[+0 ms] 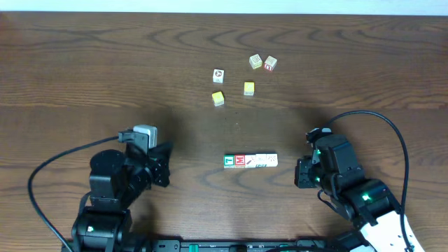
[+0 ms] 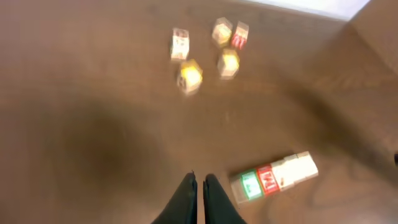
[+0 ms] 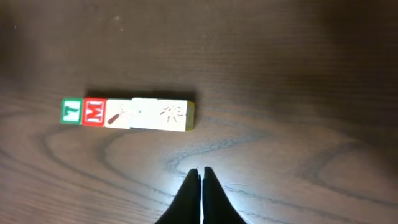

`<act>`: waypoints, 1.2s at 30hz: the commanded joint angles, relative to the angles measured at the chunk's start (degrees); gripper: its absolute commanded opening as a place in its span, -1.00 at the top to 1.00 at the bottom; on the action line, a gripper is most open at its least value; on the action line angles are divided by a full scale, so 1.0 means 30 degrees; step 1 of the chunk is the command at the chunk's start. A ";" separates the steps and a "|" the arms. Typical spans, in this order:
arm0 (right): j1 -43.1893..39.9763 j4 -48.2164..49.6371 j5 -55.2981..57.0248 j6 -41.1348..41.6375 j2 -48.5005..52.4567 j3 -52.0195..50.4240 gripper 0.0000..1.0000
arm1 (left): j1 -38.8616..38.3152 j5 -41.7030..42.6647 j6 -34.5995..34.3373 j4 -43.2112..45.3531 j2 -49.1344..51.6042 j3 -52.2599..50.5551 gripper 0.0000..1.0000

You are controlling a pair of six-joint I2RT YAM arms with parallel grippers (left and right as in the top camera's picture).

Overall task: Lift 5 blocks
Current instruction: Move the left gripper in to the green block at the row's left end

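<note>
Several blocks lie touching in one straight row (image 1: pixel 250 161) at the table's middle. From the left end they are green-faced (image 1: pixel 228 162), red-faced (image 1: pixel 240 161), then whitish ones (image 1: pixel 264 160). In the left wrist view the row (image 2: pixel 274 177) lies to the right of my left gripper (image 2: pixel 199 178), which is shut and empty. In the right wrist view the row (image 3: pixel 127 114) lies ahead and to the left of my right gripper (image 3: pixel 201 171), also shut on nothing. Seen from overhead, the left gripper (image 1: pixel 165 166) and right gripper (image 1: pixel 301 173) flank the row, both apart from it.
Loose cubes lie farther back: a white one (image 1: pixel 218 75), two yellow ones (image 1: pixel 218 99) (image 1: pixel 249 88), and a pair (image 1: pixel 262 63) beyond them. Black cables loop from each arm's base (image 1: pixel 63 164) (image 1: pixel 392 133).
</note>
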 commanded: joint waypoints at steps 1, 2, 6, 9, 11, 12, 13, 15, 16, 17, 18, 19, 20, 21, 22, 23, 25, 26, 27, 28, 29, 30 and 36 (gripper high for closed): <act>-0.0605 -0.0073 0.0321 -0.0087 0.0066 0.0240 0.98 | -0.0029 0.0634 -0.1843 -0.2608 -0.0022 0.0284 0.85; -0.0743 -0.0044 0.0321 0.0000 0.0182 0.0240 0.98 | -0.0036 0.0619 -0.1807 -0.3264 -0.0022 0.0284 0.86; -0.1297 0.0270 0.0233 0.0029 0.1268 0.0240 0.98 | -0.0044 -0.1836 -0.1479 -0.3876 0.0022 0.0124 0.86; -0.1566 0.0561 0.0233 0.0029 0.2841 0.0233 0.98 | -0.0044 -0.2237 -0.1464 -0.3264 0.0612 0.0109 0.86; -0.1639 0.0787 -0.0058 0.0029 0.4109 0.0240 0.98 | -0.0044 -0.2069 -0.1464 -0.3220 0.1596 0.0109 0.85; -0.1639 0.0969 -0.0233 0.0029 0.4663 0.0240 0.98 | -0.0044 -0.1851 -0.1472 -0.3191 0.2171 0.0109 0.86; -0.1639 0.1202 -0.0313 0.0029 0.5217 0.0240 0.98 | -0.0066 -0.1588 -0.1464 -0.3089 0.2776 0.0109 0.86; -0.1639 0.1727 -0.0350 -0.0007 0.6149 0.0240 0.98 | -0.0306 -0.1137 -0.1464 -0.2463 0.4350 0.0109 0.86; -0.1639 0.1996 -0.0350 -0.0117 0.6484 0.0240 0.98 | -0.0554 -0.0933 -0.1457 -0.1982 0.5209 0.0109 0.86; -0.1639 0.2324 -0.0350 -0.0284 0.6812 0.0240 0.98 | -0.0874 -0.0874 -0.1457 -0.1472 0.6025 0.0109 0.85; -0.1661 0.2499 -0.0350 -0.0342 0.7002 0.0240 0.98 | -0.1209 -0.0882 -0.1464 -0.1049 0.6681 0.0109 0.85; -0.1661 0.2565 -0.0350 -0.0342 0.7089 0.0240 0.98 | -0.1603 -0.0882 -0.1472 -0.0546 0.7329 0.0109 0.86; -0.1661 0.2616 -0.0357 -0.0423 0.7125 0.0240 0.98 | -0.2149 -0.0882 -0.1552 0.0080 0.8072 0.0109 0.85; -0.1661 0.2623 -0.0401 -0.0495 0.7133 0.0240 0.98 | -0.2718 -0.0874 -0.1778 0.0787 0.8735 0.0109 0.86; -0.1668 0.2616 -0.0430 -0.0663 0.7133 0.0233 0.98 | -0.3249 -0.0874 -0.2062 0.1479 0.9296 0.0109 0.86; -0.1676 0.2608 -0.0430 -0.0801 0.7133 0.0240 0.98 | -0.3832 -0.0874 -0.2368 0.2244 0.9850 0.0109 0.86; -0.1778 0.2521 -0.0423 -0.0940 0.7155 0.0233 0.98 | -0.4881 -0.0882 -0.2878 0.3694 1.0856 0.0109 0.85; -0.1865 0.2484 -0.0430 -0.0998 0.7155 0.0219 0.98 | -0.5319 -0.0882 -0.3089 0.4284 1.1278 0.0109 0.86; -0.1996 0.2470 -0.0452 -0.1042 0.7155 0.0211 0.98 | -0.5748 -0.0889 -0.3410 0.4852 1.1708 0.0109 0.86; -0.2120 0.2470 -0.0517 -0.1049 0.7169 0.0211 0.98 | -0.6011 -0.0896 -0.3563 0.5217 1.2021 0.0109 0.86; -0.2280 0.2492 -0.0736 -0.1064 0.7206 0.0211 0.98 | -0.6229 -0.0940 -0.3796 0.5552 1.2327 0.0109 0.86; -0.2477 0.2535 -0.1056 -0.1188 0.7286 0.0204 0.98 | -0.6346 -0.0954 -0.4044 0.5814 1.2597 0.0109 0.85; -0.3279 0.3315 -0.3300 -0.1902 0.8757 0.0204 0.98 | -0.6368 -0.0947 -0.4539 0.6222 1.4061 0.0109 0.86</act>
